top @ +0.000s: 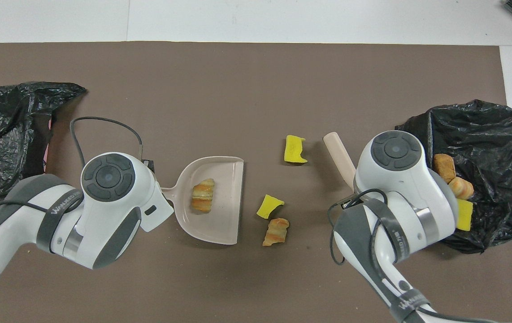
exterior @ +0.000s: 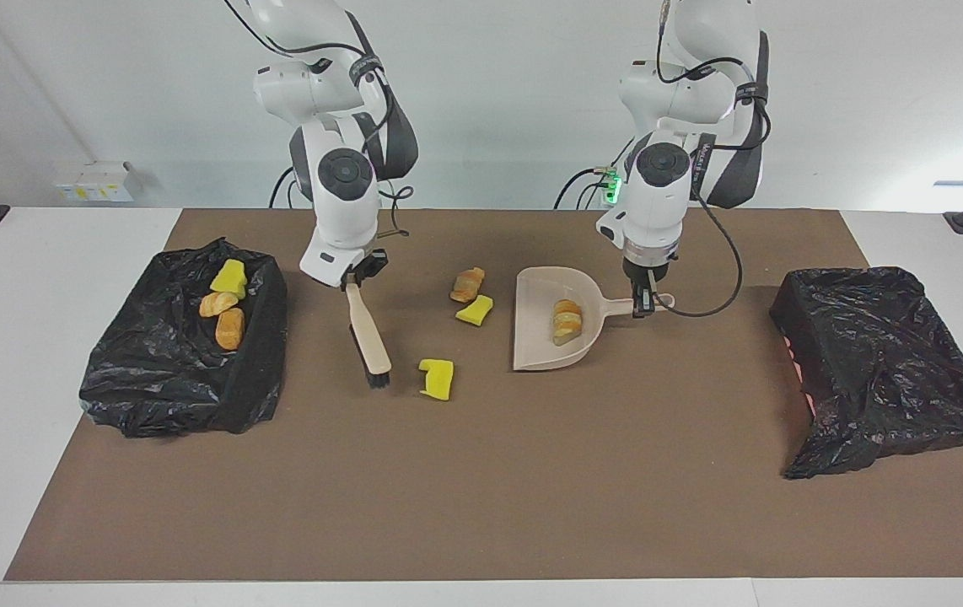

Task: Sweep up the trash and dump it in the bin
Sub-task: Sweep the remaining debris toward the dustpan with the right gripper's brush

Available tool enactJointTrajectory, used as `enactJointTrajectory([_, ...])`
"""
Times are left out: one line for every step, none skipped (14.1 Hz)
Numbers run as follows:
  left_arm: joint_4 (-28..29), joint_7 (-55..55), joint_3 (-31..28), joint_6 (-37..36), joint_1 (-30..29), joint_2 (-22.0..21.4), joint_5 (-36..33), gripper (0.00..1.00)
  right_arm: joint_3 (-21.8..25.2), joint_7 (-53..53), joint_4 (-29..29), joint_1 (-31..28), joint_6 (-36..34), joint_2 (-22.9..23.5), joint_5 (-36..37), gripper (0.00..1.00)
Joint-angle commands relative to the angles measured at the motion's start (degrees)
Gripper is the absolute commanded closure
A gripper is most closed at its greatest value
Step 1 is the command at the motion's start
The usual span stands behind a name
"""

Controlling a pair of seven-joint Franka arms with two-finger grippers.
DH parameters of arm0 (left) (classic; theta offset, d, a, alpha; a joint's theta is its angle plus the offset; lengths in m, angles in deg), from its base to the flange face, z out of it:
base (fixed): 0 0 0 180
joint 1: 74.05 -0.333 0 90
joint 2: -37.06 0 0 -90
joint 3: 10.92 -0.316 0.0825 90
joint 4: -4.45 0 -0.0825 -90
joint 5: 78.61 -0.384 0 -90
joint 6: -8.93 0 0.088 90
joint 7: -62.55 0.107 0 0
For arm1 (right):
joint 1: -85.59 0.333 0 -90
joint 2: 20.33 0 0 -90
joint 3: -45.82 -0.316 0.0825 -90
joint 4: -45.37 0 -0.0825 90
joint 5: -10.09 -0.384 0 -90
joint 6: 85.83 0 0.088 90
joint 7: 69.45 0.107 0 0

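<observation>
My left gripper [exterior: 643, 302] is shut on the handle of the beige dustpan [exterior: 540, 347], which carries one brown bread lump [exterior: 567, 321] of trash. My right gripper [exterior: 355, 276] is shut on the handle of the beige brush [exterior: 368, 337], tilted with its black bristles low over the mat beside a yellow sponge chunk [exterior: 437, 378]. Another bread lump [exterior: 467, 284] and a yellow chunk [exterior: 475, 309] lie between brush and pan. From overhead, both wrists hide the grippers; the dustpan [top: 224, 215], its lump [top: 203, 201] and the brush [top: 339, 152] show.
The black-bagged bin [exterior: 161, 371] at the right arm's end of the table holds three scraps: one yellow [exterior: 229, 276] and two brown. A second black bag [exterior: 878, 362] lies at the left arm's end. A brown mat [exterior: 481, 489] covers the table.
</observation>
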Motion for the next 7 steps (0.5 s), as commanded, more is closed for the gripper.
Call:
enactJointTrajectory([7.16,-0.61,-0.17,0.54,2.16,-5.94,-1.30,1.00,-0.66,-0.20,0.58,3.02,0.98,3.07,-1.45,1.00])
enactJointTrajectory([7.61,-2.27,0.18,0.54,2.16,-6.30,-1.30,1.00,-0.66,-0.20,0.58,4.68,1.59,4.21,-5.13,1.00])
enactJointTrajectory([7.88,-5.68,0.44,-0.07,2.94,-6.56,-1.30,1.00,-0.66,-0.38,0.15,6.70,2.73,4.40,-7.43,1.00])
enactJointTrajectory([8.58,-8.76,0.36,-0.25,5.13,-7.44,-1.30,1.00,-0.66,-0.47,-0.03,7.68,2.66,4.40,-9.71,1.00])
enactJointTrajectory([9.45,-12.36,0.36,-0.34,6.02,-8.06,-1.30,1.00,-0.74,-0.64,-0.03,8.30,1.96,4.14,-13.04,1.00])
enactJointTrajectory([10.77,-15.18,0.44,-0.34,7.16,-9.19,-1.30,1.00,-0.75,-0.82,-0.55,9.44,2.04,3.70,-17.34,1.00])
enactJointTrajectory([11.56,-18.08,0.44,-0.51,8.56,-9.81,-1.30,1.00,-0.75,-0.56,-0.99,10.75,1.95,3.35,-22.08,1.00])
